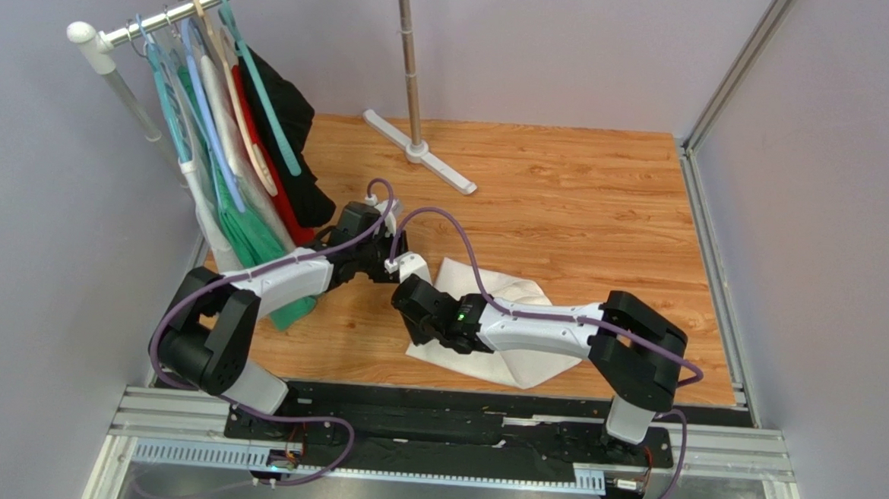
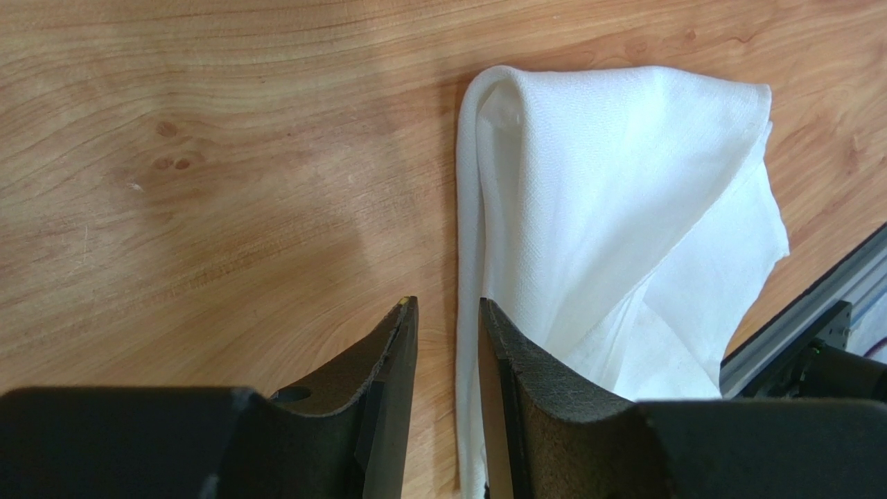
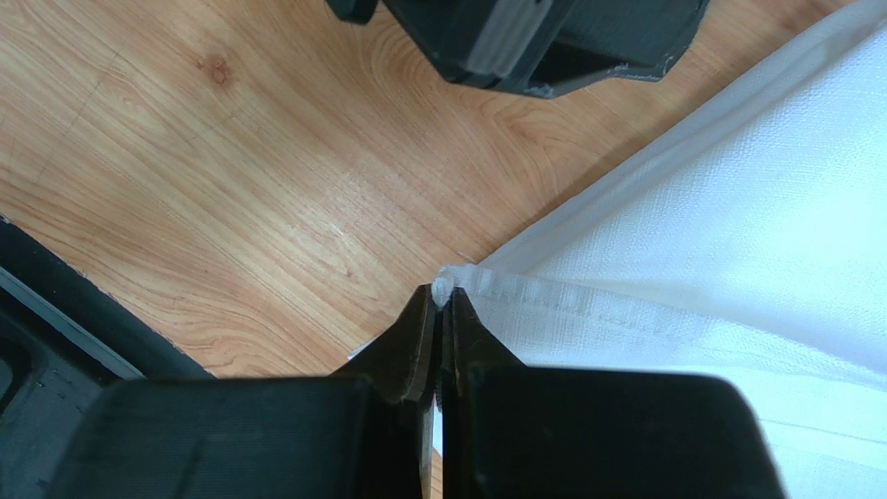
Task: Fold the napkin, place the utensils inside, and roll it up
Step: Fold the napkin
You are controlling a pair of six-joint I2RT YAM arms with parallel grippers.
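The white napkin point(image 1: 516, 290) lies partly folded on the wooden table, right of centre. My right gripper point(image 3: 441, 296) is shut on a hemmed corner of the napkin point(image 3: 729, 239), and a small tuft of cloth pokes out past its tips. My left gripper point(image 2: 450, 307) is open and hovers over the napkin point(image 2: 614, 177), whose folded left edge runs through the gap between the fingers. In the top view the left gripper point(image 1: 408, 267) and the right gripper point(image 1: 410, 299) sit close together at the napkin's left side. The utensils are out of view.
A clothes rail point(image 1: 199, 3) with several hangers and garments, one a green cloth point(image 1: 257, 245), stands at the back left. A pole with a white foot point(image 1: 420, 151) stands at the back. A metal rail point(image 1: 451, 438) runs along the near edge. Walls close in both sides.
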